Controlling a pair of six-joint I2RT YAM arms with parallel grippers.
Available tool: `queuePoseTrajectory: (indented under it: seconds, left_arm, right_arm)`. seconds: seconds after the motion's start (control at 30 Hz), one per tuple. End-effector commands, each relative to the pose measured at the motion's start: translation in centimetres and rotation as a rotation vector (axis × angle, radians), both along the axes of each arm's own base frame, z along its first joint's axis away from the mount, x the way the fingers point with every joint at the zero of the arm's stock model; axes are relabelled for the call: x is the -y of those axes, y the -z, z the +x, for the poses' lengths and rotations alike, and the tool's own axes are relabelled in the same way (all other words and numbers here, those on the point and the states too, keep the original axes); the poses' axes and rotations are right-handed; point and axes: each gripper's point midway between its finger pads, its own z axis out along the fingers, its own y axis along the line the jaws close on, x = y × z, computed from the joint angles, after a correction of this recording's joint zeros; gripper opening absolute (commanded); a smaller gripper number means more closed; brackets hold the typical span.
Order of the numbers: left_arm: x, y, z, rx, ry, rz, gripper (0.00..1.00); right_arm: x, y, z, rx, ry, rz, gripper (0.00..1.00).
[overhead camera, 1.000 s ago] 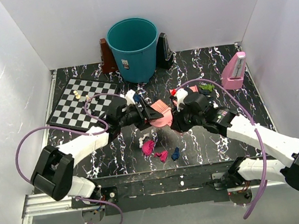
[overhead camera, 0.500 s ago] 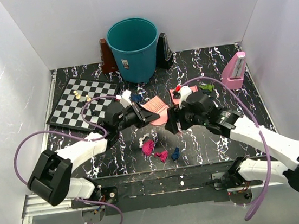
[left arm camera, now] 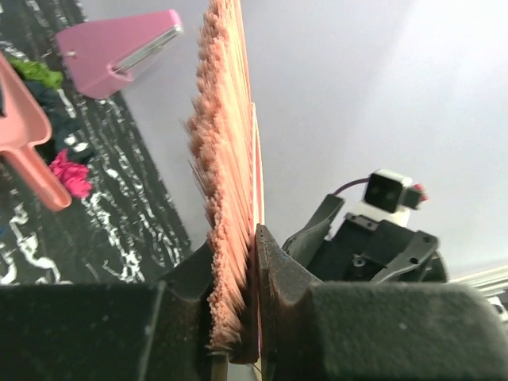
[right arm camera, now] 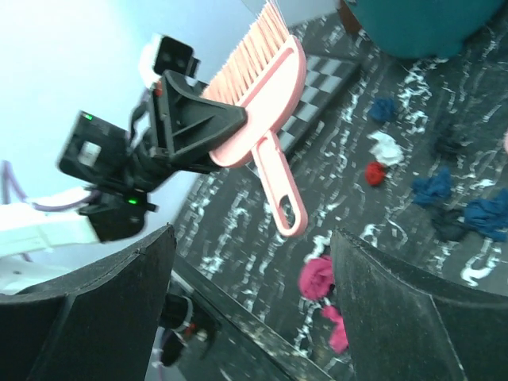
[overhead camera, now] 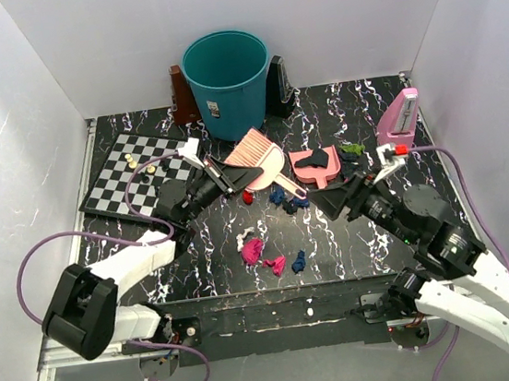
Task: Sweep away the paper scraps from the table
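One table (overhead camera: 336,250) carries all items; a bin (overhead camera: 227,82) stands at its far edge. The dustpan (overhead camera: 315,166) lies right of centre, unheld. The brush (overhead camera: 255,153) is pinched by its head in the left gripper (overhead camera: 230,173), handle toward the dustpan. The right gripper (overhead camera: 330,202) is spread and empty, near the dustpan. Scraps (overhead camera: 253,249) lie scattered: blue ones just beside the dustpan, pink ones toward the near edge. Judgement: sweeping not yet begun. Next, the right gripper must take the brush by its handle, and the brush must come down behind the scraps.
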Motion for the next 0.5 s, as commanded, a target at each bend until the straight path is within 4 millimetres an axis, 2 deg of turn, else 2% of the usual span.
queuePoseTrajectory:
  seconds: [0.0,0.2,0.37,0.47]
  left_arm:
    - [0.3,-5.7,-0.7,0.102,0.078,-0.182,0.00]
    - [0.4,-7.6,-1.1,0.134,0.118,-0.262,0.00]
    - [0.7,-8.0,-1.5,0.144,0.136,-0.258,0.00]
    - [0.9,-8.0,-1.9,0.154,0.143,-0.253,0.00]
  right_arm:
    - [0.4,-4.2,0.0,0.043,0.037,0.291,0.86]
    - [-1.0,-5.2,0.2,0.036,-0.010,0.319,0.84]
    - [-2.0,-5.8,0.5,0.006,-0.033,0.378,0.82]
    - [-2.6,-6.2,0.7,0.002,-0.051,0.408,0.76]
